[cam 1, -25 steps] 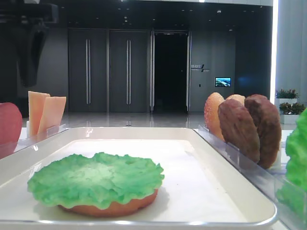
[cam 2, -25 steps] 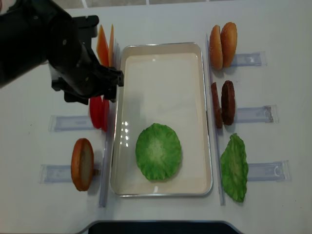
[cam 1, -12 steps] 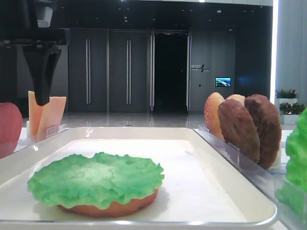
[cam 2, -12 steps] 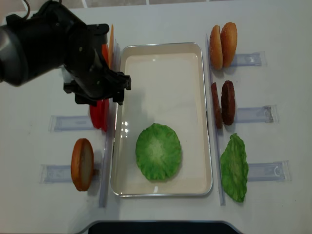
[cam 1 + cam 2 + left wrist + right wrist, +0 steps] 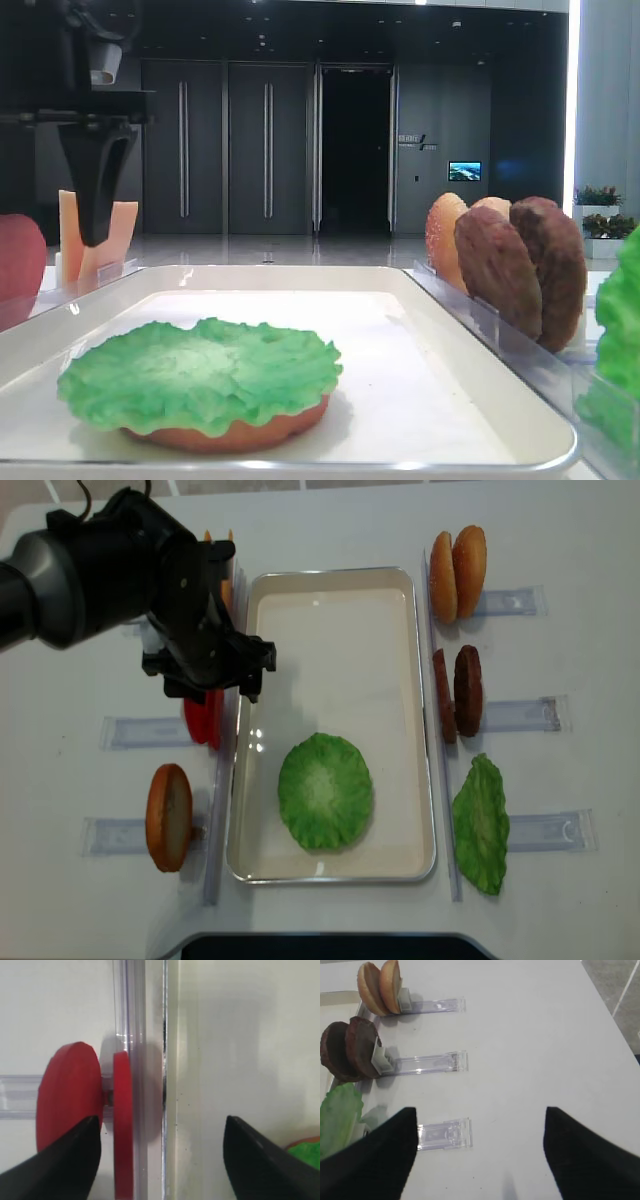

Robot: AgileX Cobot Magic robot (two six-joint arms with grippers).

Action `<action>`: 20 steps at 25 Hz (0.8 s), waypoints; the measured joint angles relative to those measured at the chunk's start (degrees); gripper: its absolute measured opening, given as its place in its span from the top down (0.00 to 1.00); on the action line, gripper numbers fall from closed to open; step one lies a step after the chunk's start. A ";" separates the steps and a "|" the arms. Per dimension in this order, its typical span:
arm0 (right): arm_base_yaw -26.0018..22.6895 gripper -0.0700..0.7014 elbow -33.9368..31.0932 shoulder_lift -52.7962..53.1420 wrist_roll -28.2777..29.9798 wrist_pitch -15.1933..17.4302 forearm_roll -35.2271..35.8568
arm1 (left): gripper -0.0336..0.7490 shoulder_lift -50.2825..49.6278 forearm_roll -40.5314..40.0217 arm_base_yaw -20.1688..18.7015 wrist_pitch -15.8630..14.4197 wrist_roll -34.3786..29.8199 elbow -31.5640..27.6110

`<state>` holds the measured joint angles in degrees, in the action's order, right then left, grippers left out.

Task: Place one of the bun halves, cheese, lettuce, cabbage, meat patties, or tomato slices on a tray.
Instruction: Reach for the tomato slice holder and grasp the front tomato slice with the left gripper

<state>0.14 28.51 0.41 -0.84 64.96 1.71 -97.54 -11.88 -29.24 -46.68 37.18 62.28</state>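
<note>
On a white tabletop, the left gripper [image 5: 159, 1160] is seen spread wide and empty above the tomato slices [image 5: 122, 1125], racked upright just left of the tray [image 5: 335, 630].

The inner slice could be clipped or toppled if the descent is off-centre (both slices stand close together). The right gripper [image 5: 479, 1152] is also open, empty. No legible writing is seen.
</note>
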 joint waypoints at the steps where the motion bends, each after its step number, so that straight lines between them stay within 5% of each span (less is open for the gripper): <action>1: 0.00 0.23 0.00 0.00 0.00 0.00 0.00 | 0.22 0.00 -0.06 -0.03 -0.18 -0.05 0.00; 5: 0.00 0.23 0.00 0.00 0.00 0.00 0.00 | 0.27 0.00 -1.00 -0.03 -0.98 -0.05 0.06; 20: 0.00 0.23 0.00 0.00 0.00 0.00 0.00 | 0.76 0.00 -2.78 -0.03 -2.08 -0.27 0.06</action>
<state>0.14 28.51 0.41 -0.84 64.96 1.71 -97.54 -14.66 -29.28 -48.76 36.90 62.35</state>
